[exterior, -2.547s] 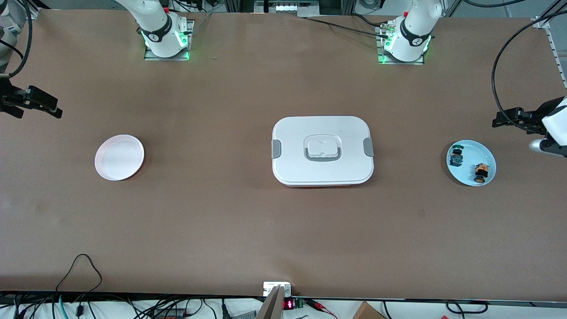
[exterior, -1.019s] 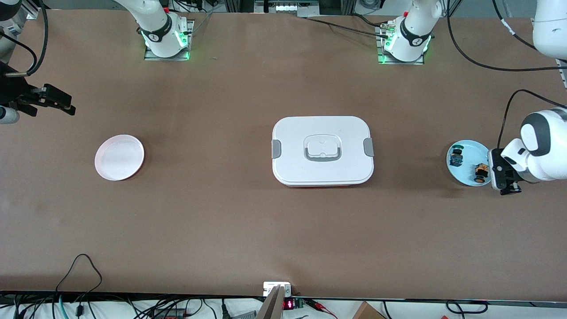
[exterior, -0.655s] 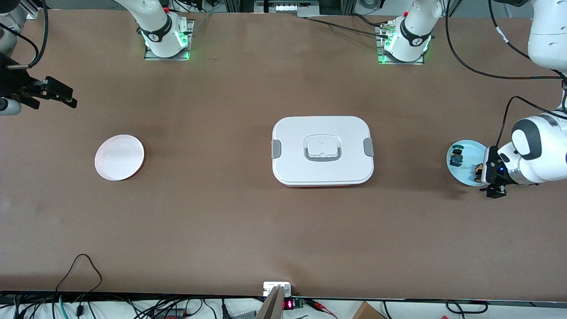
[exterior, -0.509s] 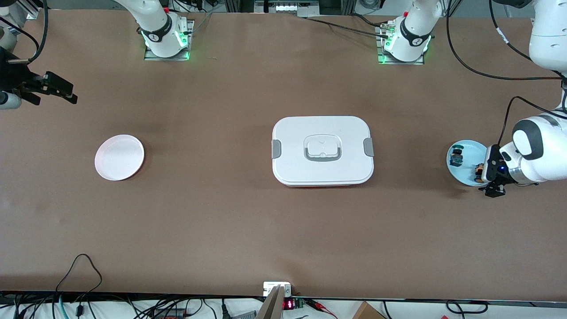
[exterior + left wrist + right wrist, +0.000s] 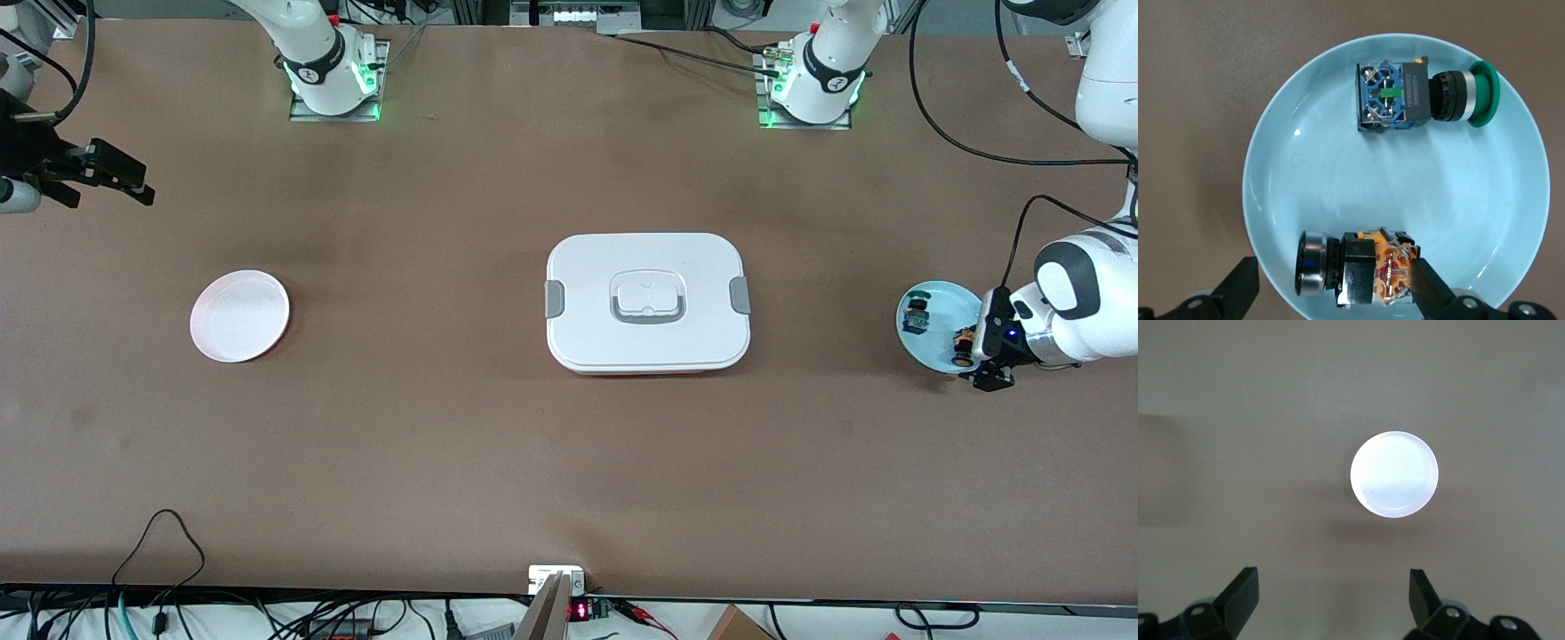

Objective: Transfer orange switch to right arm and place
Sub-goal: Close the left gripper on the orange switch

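The orange switch [image 5: 1355, 270] lies on its side on the light blue plate [image 5: 1305, 193], which is at the left arm's end of the table [image 5: 933, 342]. My left gripper [image 5: 1335, 290] is open low over the plate, one finger beside the switch's orange body, the other outside the plate's rim. In the front view the left gripper [image 5: 982, 356] hides only a small part of the switch [image 5: 963, 340]. My right gripper [image 5: 1333, 597] is open and empty, up over the right arm's end of the table [image 5: 120, 178]. The white plate [image 5: 239, 316] shows in the right wrist view too [image 5: 1394, 474].
A blue-bodied switch with a green cap [image 5: 1425, 93] lies on the same blue plate [image 5: 916, 315]. A white lidded box [image 5: 647, 302] sits mid-table. Both arm bases stand at the edge farthest from the front camera.
My left arm has swung down from high at the table's end to the blue plate, its open fingers now around the orange switch. The right gripper drifted slightly inward.
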Controlling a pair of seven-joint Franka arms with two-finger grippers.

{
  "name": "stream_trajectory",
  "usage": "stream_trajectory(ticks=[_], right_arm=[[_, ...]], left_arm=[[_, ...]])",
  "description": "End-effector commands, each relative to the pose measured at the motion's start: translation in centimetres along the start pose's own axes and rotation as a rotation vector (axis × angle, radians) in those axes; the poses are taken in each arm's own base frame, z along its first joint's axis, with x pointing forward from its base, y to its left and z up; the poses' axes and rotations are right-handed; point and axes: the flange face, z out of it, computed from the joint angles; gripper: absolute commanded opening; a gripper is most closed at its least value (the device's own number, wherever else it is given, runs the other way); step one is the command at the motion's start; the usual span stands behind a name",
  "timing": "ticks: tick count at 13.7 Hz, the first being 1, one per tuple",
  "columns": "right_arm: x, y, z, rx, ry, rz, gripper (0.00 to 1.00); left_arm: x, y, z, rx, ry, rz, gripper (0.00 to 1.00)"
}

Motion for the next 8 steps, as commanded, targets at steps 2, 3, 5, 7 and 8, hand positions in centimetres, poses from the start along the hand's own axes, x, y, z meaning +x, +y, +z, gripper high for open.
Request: stream_trajectory(ticks=[2, 3, 5, 7, 8], right_arm=[[-0.6, -0.4, -0.7, -0.014, -0.004, 0.051, 1.00], [-0.6, -0.2, -0.7, -0.013, -0.005, 0.050, 1.00], [-0.6, -0.3, -0.7, -0.015, -0.007, 0.049, 1.00], [-0.6, -0.3, -0.7, -0.013, -0.006, 0.049, 1.00], [-0.6, -0.3, -0.7, -0.013, -0.006, 0.049, 1.00]], left_arm=[[-0.1, 0.1, 0.7, 0.030, 0.036, 0.044, 1.00], [-0.3, 0.3, 0.7, 0.034, 0.041, 0.040, 1.00], [0.4, -0.4, -0.1, 0.040, 0.046, 0.075, 1.00], [1.0, -0.6, -1.9, 0.029, 0.051, 0.091, 1.00], [1.1, -0.5, -2.1, 0.017, 0.061, 0.093, 1.00]])
